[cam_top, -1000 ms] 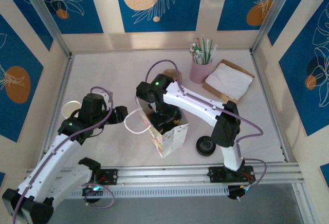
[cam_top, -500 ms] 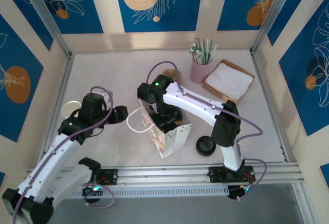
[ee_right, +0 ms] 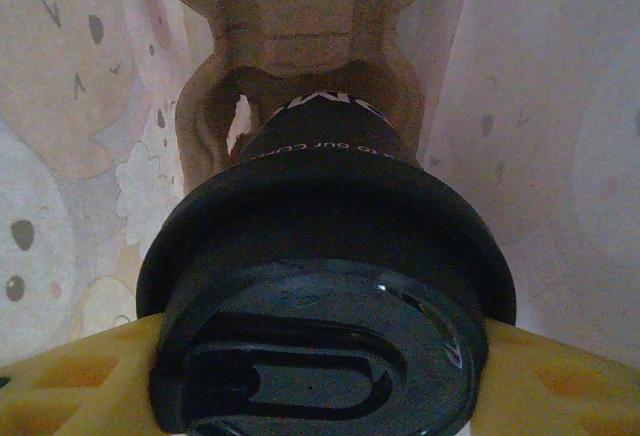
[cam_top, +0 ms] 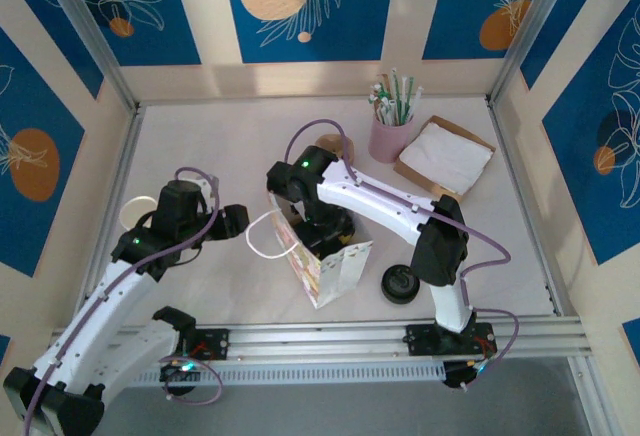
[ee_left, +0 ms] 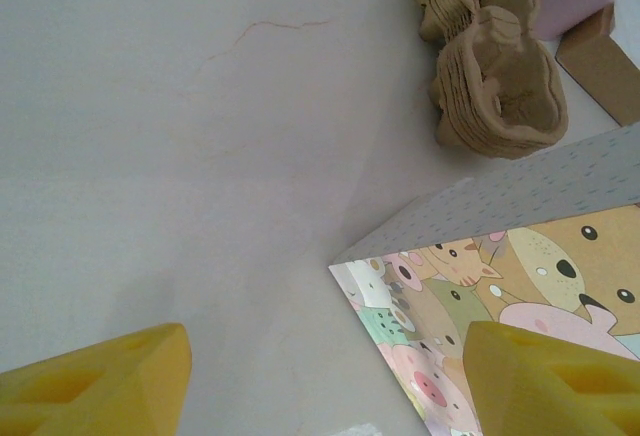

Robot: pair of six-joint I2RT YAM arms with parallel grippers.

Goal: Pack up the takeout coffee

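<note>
The takeout coffee [ee_right: 325,256] is seen from above in the right wrist view: a black round lid over a dark printed band. My right gripper [ee_right: 320,366] is shut on it, a yellow finger [ee_right: 70,381] on each side of the lid. Cup and gripper are inside the cartoon-animal paper bag [cam_top: 335,261], over a brown pulp cup carrier [ee_right: 300,26] at its bottom. From the top view, the right gripper [cam_top: 325,231] reaches down into the bag's mouth. My left gripper [cam_top: 237,222] stands open just left of the bag, near its white handle [cam_top: 265,238].
A spare black lid [cam_top: 400,284] lies right of the bag. A pink cup of straws [cam_top: 390,131] and white napkins on cardboard [cam_top: 445,156] stand at the back right. Stacked pulp carriers [ee_left: 495,86] sit behind the bag. A plain cream cup [cam_top: 135,211] is by the left arm.
The bag's right side has shifted a little to the right around my right gripper. The left arm has not moved.
</note>
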